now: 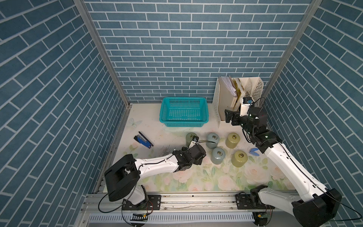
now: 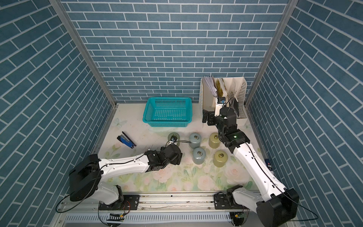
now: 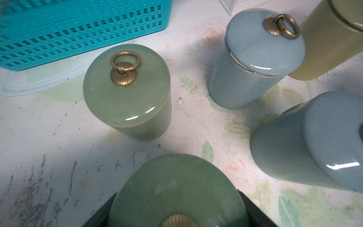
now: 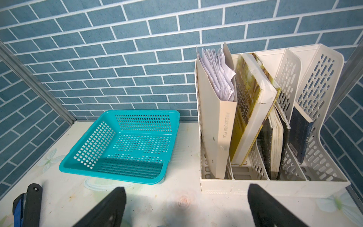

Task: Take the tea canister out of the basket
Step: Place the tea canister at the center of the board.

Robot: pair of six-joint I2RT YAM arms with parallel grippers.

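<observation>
The teal basket (image 1: 182,123) (image 2: 167,122) (image 4: 110,176) stands empty at the back of the table. My left gripper (image 3: 176,192) is shut on a green tea canister (image 3: 176,176) with a brass knob; a black finger (image 3: 100,212) presses each side of it. In both top views the left wrist (image 1: 196,156) hides that canister, well in front of the basket. Whether it rests on the table I cannot tell. My right gripper (image 4: 186,187) (image 1: 228,116) hangs open and empty to the right of the basket, in front of the file rack.
Several more canisters stand on the floral table: green (image 1: 191,138) (image 3: 125,92), blue-grey (image 1: 212,140) (image 3: 255,64), olive (image 1: 232,140). A cream file rack (image 1: 217,104) with books fills the back right corner. A blue-black stapler (image 1: 143,140) lies at the left, a blue clip (image 1: 253,152) at the right.
</observation>
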